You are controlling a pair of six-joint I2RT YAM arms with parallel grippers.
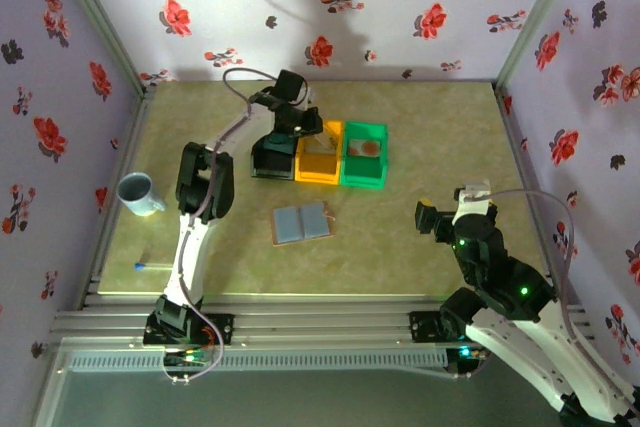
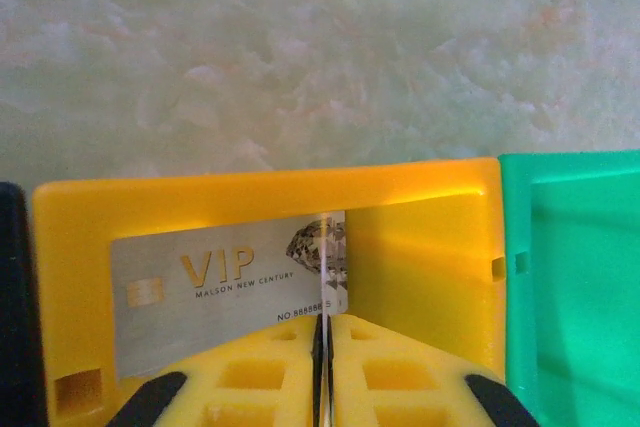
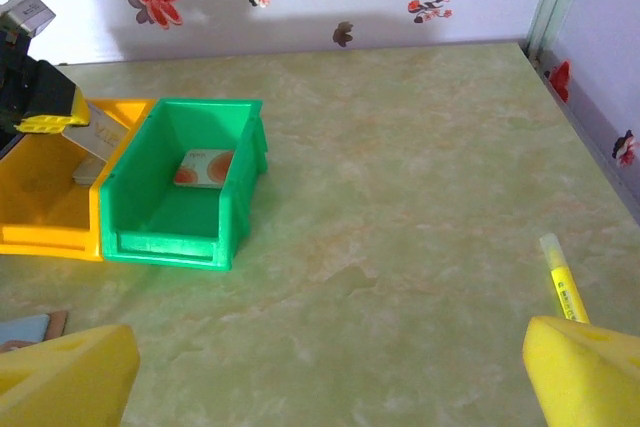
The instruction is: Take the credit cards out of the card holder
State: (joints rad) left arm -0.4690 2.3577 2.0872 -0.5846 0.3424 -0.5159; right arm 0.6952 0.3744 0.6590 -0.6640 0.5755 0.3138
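The card holder (image 1: 300, 220) lies open on the table, blue-grey inside up, and its corner (image 3: 25, 330) shows in the right wrist view. My left gripper (image 1: 300, 132) hangs over the orange bin (image 1: 320, 162). Its jaws (image 2: 325, 322) stand almost together on a thin pale card edge. A silver VIP credit card (image 2: 220, 287) leans inside that bin (image 2: 420, 267) just past the fingertips, and it shows as a grey card (image 3: 95, 147) in the right wrist view. A pale credit card with orange spots (image 3: 203, 167) lies in the green bin (image 1: 365, 179). My right gripper (image 3: 330, 377) is open over bare table.
A black bin (image 1: 272, 159) stands left of the orange one. A blue mug (image 1: 140, 194) sits at the left edge, with a small blue pen (image 1: 145, 265) in front of it. A yellow marker (image 3: 565, 282) lies by my right fingers. Flowered walls enclose the table.
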